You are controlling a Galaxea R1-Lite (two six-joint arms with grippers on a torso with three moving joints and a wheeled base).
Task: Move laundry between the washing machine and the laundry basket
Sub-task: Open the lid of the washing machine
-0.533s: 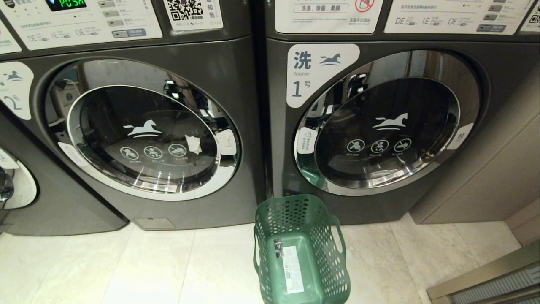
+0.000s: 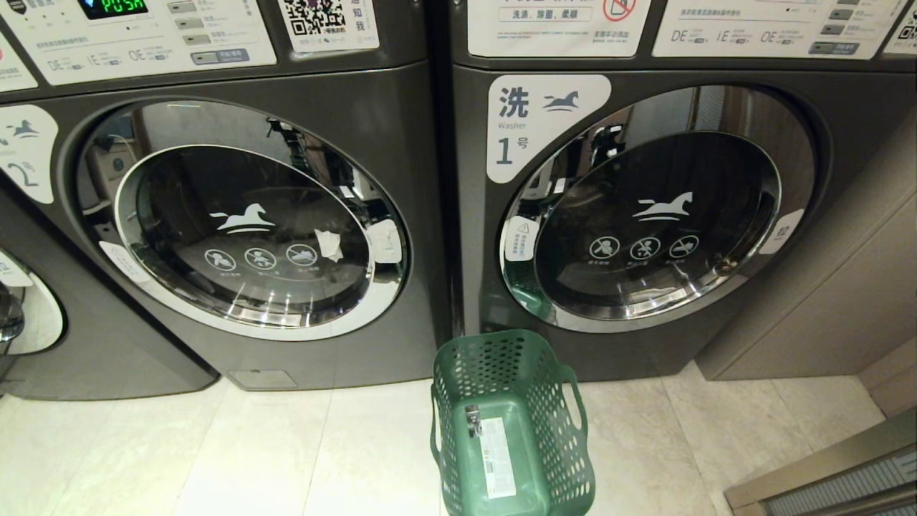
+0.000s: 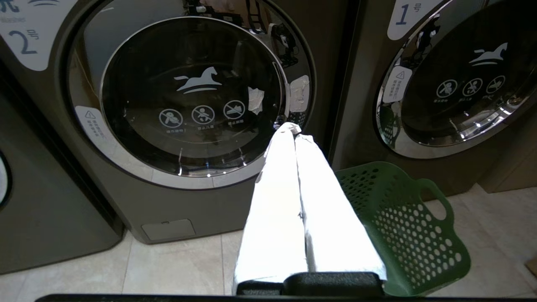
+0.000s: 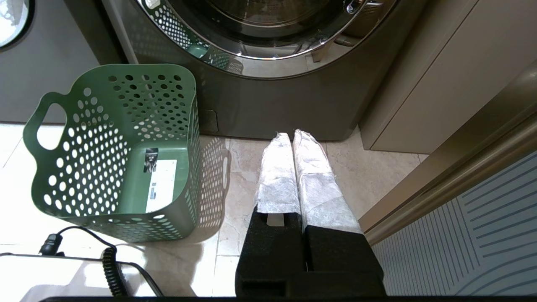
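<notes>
The washing machine [image 2: 243, 222], dark grey and labelled "2", has its round chrome-rimmed door closed. The green laundry basket [image 2: 551, 459] stands on the floor tiles in front of the gap between two machines, with only a label on its bottom. No laundry shows in any view. Neither gripper appears in the head view. In the left wrist view my left gripper [image 3: 293, 130] is shut and empty, its white-wrapped fingers pointing at the right edge of that door [image 3: 188, 96], with the basket [image 3: 411, 235] beside it. My right gripper [image 4: 291, 136] is shut and empty over the floor, beside the basket [image 4: 96, 159].
A like machine marked "1" [image 2: 645, 215] stands to the right, door closed, and another [image 2: 29, 315] at the far left. A beige cabinet panel [image 2: 824, 301] and a ridged metal threshold [image 2: 845, 473] lie at the right. A coiled black cable [image 4: 109, 260] lies near the basket.
The arm's reflection in the glass of the door marked "2" has shifted slightly up and left. The basket and the doors have not moved.
</notes>
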